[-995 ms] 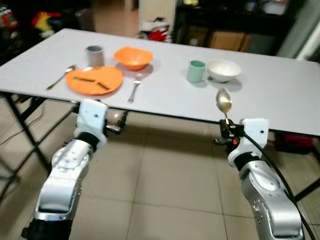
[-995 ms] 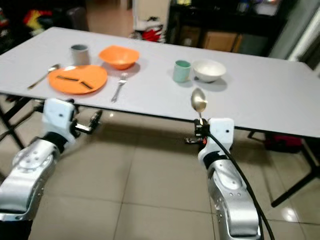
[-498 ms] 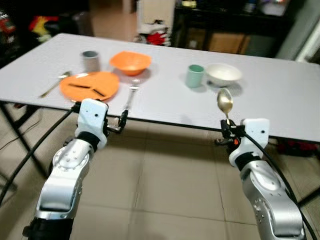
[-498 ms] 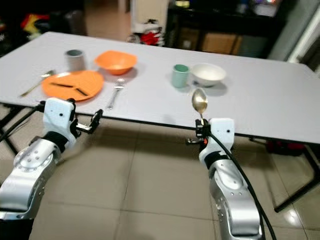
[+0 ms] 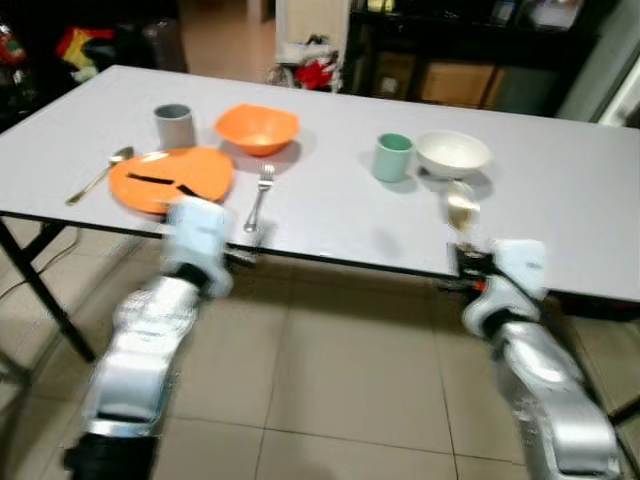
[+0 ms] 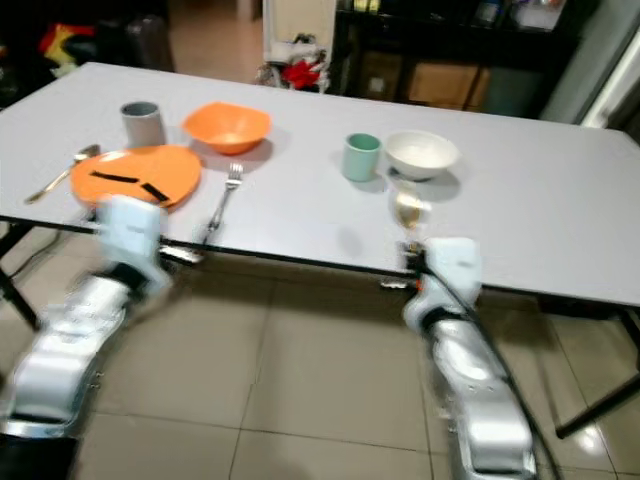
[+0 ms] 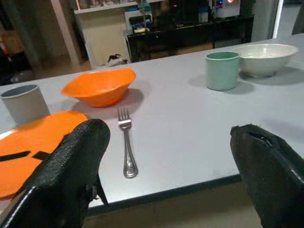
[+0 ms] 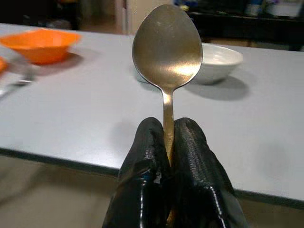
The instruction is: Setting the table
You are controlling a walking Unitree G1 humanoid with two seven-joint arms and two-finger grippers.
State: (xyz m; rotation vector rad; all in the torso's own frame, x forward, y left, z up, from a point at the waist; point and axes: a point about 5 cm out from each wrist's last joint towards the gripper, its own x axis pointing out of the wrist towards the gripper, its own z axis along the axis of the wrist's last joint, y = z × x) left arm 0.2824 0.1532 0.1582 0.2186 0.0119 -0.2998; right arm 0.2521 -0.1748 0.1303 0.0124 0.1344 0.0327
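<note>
Right claw clamped together on the handle of a metal spoon, held upright with the bowl up, just off the near edge of the grey counter and in front of the white bowl. Spoon bowl sharp and shiny from the right wrist camera, only a pale blur in the head views. Left claw spread wide apart, holding nothing, at the near counter edge with a fork lying flat on the counter between its fingers and just beyond them. From the left wrist camera: orange bowl beyond the fork, green cup and white bowl to the right of it, grey cup to the left, orange plate near-left carrying two dark strips. In the head views, a second spoon on the counter just left of the plate; both silver arms smeared by motion blur.
</note>
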